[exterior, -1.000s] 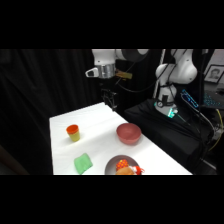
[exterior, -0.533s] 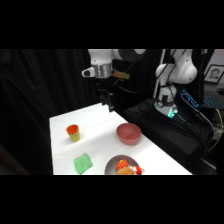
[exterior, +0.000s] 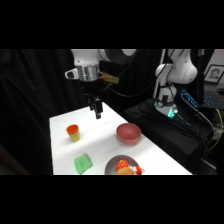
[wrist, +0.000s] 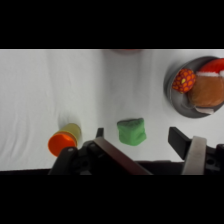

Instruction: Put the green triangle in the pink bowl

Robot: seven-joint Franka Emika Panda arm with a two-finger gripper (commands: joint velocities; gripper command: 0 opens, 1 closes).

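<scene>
The green triangle [exterior: 82, 163] lies on the white table near its front edge, and shows in the wrist view as a small green shape [wrist: 131, 131]. To its right on the table sits the pink bowl [exterior: 128, 133]; only a sliver of the bowl [wrist: 125, 50] shows at the top of the wrist view. My gripper [exterior: 96, 112] hangs above the table's far part, well above and behind the green triangle. In the wrist view the gripper [wrist: 140, 137] is open and holds nothing, its fingers standing apart on either side of the triangle.
An orange-and-yellow cup [exterior: 73, 132] stands left of the middle, close to the green triangle [wrist: 64, 140]. A dark grey plate [exterior: 122, 165] with orange-red food sits at the front edge [wrist: 197, 92]. The arm's base and cables stand at the right.
The gripper has shifted left over the table's far part. The objects on the table have not moved.
</scene>
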